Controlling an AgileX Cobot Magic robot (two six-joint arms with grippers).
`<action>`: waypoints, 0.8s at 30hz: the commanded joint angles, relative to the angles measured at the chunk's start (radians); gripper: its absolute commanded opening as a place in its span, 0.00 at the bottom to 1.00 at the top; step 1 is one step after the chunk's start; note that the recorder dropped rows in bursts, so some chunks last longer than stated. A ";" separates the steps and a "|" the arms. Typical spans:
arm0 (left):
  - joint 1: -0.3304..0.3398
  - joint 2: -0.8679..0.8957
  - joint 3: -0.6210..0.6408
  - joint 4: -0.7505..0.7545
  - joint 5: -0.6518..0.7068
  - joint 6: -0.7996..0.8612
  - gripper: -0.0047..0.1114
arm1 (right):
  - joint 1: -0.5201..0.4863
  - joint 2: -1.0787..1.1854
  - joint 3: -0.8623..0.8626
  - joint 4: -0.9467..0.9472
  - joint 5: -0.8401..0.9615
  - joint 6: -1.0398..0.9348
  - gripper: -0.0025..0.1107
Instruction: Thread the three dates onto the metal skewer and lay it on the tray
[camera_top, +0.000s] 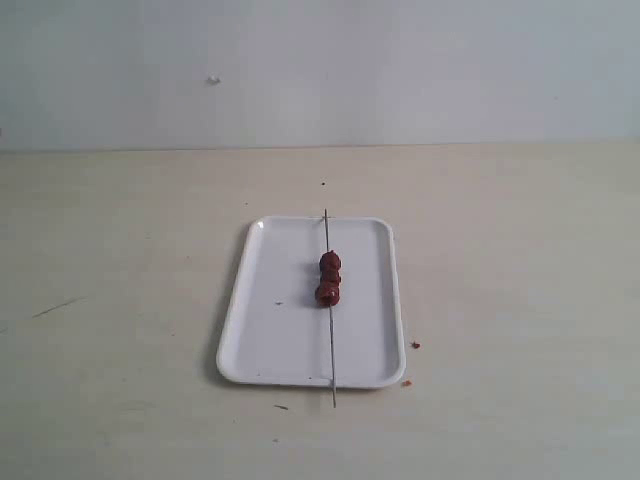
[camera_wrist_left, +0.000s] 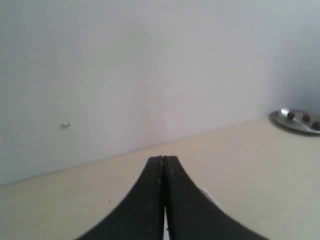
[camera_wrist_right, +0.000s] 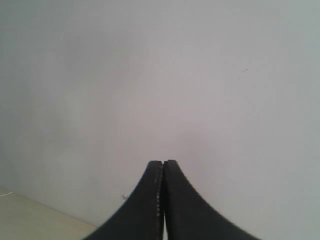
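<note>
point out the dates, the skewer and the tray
dates (camera_top: 330, 277), exterior view, on the middle date
skewer (camera_top: 332, 350), exterior view, bare rod below the dates
tray (camera_top: 275, 320), exterior view, bare floor left of the skewer

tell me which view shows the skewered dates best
The exterior view: three dates threaded on the metal skewer, lying across the tray. Neither wrist view shows them.

Soft, even and quite bright, without glare. Only a thin pale shadow along the tray (camera_top: 285, 345) edge. Wrist views hazy: dark left pincer (camera_wrist_left: 163, 160) fairly clear, metal dish (camera_wrist_left: 295, 121) far beyond it blurred; behind the right pincer (camera_wrist_right: 163, 163), slightly darker corners.
</note>
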 joint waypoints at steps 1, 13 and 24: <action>-0.007 -0.258 0.103 0.006 -0.032 0.007 0.05 | -0.002 -0.096 0.072 -0.005 -0.013 0.012 0.02; -0.007 -0.572 0.272 0.008 -0.014 0.041 0.05 | -0.002 -0.344 0.137 0.033 0.281 0.146 0.02; -0.007 -0.572 0.275 0.008 0.016 0.041 0.05 | -0.002 -0.344 0.137 0.033 0.283 0.146 0.02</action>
